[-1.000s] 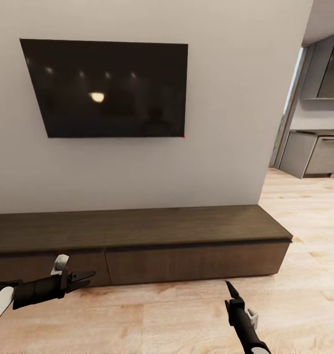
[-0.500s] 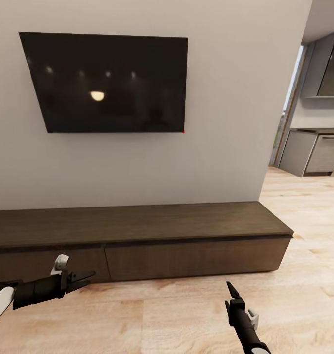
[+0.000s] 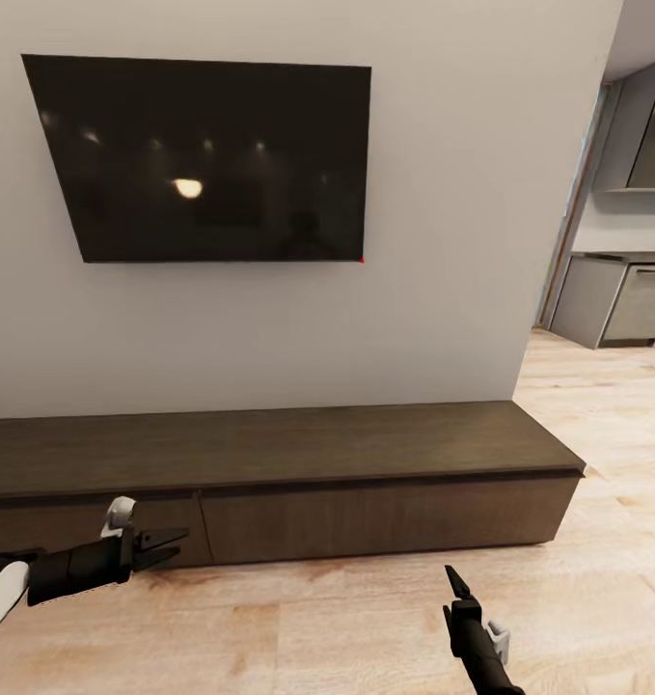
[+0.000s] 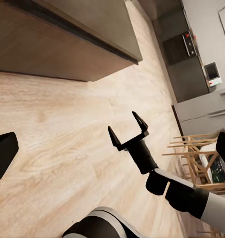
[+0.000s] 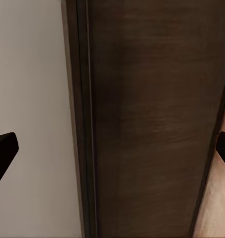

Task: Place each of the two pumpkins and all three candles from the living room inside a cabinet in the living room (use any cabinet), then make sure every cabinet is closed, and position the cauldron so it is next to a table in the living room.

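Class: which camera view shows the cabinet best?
The head view: the cabinet runs whole along the wall, drawers shut. The left wrist view catches one end of it; the right wrist view, a close stretch of its wood.

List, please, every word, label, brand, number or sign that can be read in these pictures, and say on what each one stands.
There is no readable text in these pictures.
The television on the wall shows a dark screen with light reflections and no logo that can be made out.
The cabinet has plain wood fronts without labels.
The kitchen appliances carry small panels, too small and blurred to read.
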You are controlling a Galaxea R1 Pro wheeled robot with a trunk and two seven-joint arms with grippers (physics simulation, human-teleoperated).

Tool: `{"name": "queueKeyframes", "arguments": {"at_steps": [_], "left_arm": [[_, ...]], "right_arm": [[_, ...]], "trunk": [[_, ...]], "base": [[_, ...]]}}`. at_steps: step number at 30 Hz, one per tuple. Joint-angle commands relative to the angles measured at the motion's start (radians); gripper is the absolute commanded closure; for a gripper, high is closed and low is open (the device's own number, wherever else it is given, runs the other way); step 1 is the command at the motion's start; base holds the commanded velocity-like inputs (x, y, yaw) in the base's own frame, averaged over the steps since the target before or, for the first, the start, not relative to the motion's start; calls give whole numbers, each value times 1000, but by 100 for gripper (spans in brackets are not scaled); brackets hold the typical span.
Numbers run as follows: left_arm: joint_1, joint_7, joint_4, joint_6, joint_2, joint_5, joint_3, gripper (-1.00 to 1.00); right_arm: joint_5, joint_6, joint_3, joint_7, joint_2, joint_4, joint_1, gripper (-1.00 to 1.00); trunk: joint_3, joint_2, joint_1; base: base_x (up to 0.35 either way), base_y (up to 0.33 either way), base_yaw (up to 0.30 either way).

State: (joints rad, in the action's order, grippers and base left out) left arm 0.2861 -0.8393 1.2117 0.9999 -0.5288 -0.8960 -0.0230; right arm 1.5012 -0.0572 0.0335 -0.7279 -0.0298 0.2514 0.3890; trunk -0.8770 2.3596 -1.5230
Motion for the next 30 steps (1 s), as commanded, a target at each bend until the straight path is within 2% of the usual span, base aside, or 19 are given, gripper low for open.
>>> {"name": "queueKeyframes", "arguments": {"at_steps": [1,8,11,14,15,18,21,26,30], "left_arm": [[1,-2,0,3,0,-1,-2,-100],[0,-4,8,3,1,-3,-22,-100],[-4,-37,43,3,6,-17,-96,-100],[-6,-95,77,1,6,-65,-216,-100],[-6,-107,86,0,6,-83,-245,-100],[-9,-122,102,-1,6,-111,-285,-100],[-21,-127,119,-1,6,-121,-304,-100],[-31,-131,125,0,6,-126,-310,-100],[-33,-132,126,0,7,-133,-312,-100]], "right_arm": [[3,-5,3,-4,0,-1,1,-100],[-2,-3,3,-4,1,-1,1,-100],[-5,-3,2,-4,1,-1,1,-100],[-6,-4,0,-4,1,1,1,-100],[-7,-4,-1,-4,1,2,1,-100],[-9,-4,-3,-5,9,7,1,-100],[-11,-3,-8,-5,20,13,1,-100],[-12,1,-52,-7,28,16,2,-100],[-12,5,-71,-8,29,15,40,-100]], "trunk": [[-1,0,0],[-1,0,0],[-1,0,0],[-1,0,0],[-1,0,0],[-1,0,0],[-1,0,0],[-1,0,0],[-1,0,0]], "base": [[317,0,0],[308,0,0],[217,0,0],[130,0,0],[54,0,0],[29,0,0],[8,0,0],[17,0,0],[21,0,0]]}}
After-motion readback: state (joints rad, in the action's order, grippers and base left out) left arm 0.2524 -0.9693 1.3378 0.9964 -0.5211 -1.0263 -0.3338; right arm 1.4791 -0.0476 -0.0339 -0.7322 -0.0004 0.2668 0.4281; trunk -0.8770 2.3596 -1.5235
